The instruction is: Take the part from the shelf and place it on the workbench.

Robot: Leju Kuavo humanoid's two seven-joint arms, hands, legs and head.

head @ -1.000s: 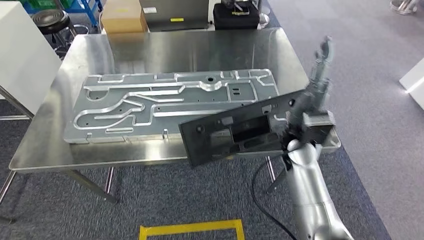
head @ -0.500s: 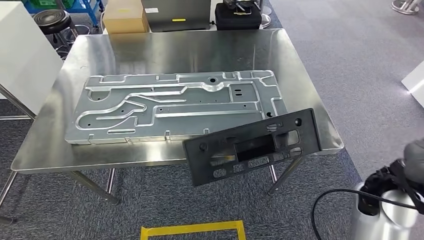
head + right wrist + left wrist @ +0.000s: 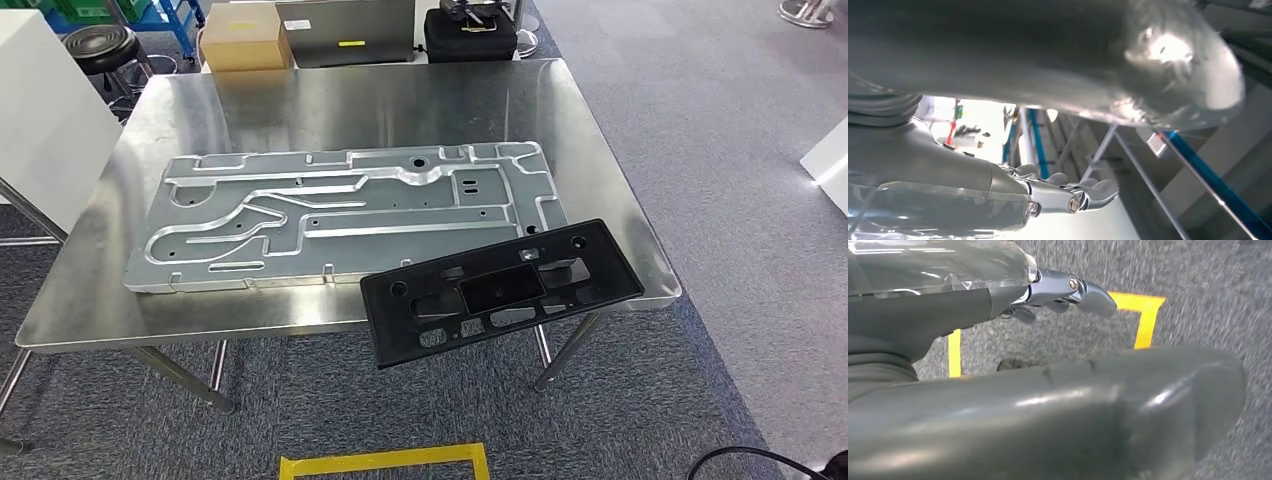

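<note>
Bright overhead light; glare on steel workbench (image 3: 600,180); wrist views blurred, backlit.

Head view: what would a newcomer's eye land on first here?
Probably the black plastic panel, lying askew at the steel table's near edge with one end jutting past it. Just beyond it lies a large grooved metal plate, flat across the table's middle. On the floor, yellow tape marks a corner.

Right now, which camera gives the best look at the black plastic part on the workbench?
The head view: the whole black plastic part lies at the steel workbench front edge, overhanging it. The left wrist view looks at carpet and yellow floor tape; the right wrist view looks at blue racking.
</note>
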